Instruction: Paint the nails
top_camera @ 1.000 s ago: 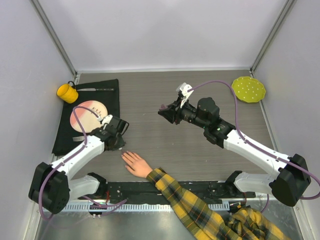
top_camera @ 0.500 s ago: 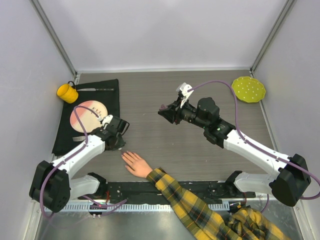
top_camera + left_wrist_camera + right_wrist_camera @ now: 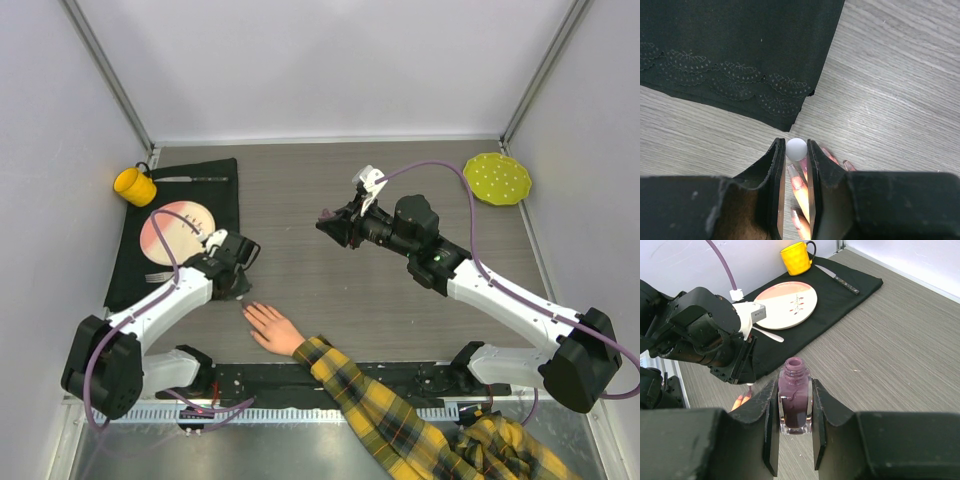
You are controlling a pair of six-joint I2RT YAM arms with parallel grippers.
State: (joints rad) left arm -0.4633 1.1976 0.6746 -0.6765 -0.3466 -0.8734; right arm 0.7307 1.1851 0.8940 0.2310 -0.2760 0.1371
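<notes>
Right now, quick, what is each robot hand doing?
Left hand: closed on the white brush cap.
Right hand: closed on the purple polish bottle, which is open.

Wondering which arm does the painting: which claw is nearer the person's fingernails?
Left. The left claw, gripping the white-capped brush, sits right over the nails of the hand. The right claw holds the open polish bottle far off over mid-table.

Robot test cell, probably a lab. Wood-grain table [image 3: 330, 290] boxed in by plain pale panels [image 3: 300, 60] on metal posts [image 3: 110, 80]. Staged props: black cloth [image 3: 215, 190] with plate [image 3: 785, 305] and yellow mug [image 3: 133, 186] beyond the left gripper [image 3: 240, 292]; dotted plate [image 3: 497, 178] off to the right gripper's [image 3: 330, 224] far right.
</notes>
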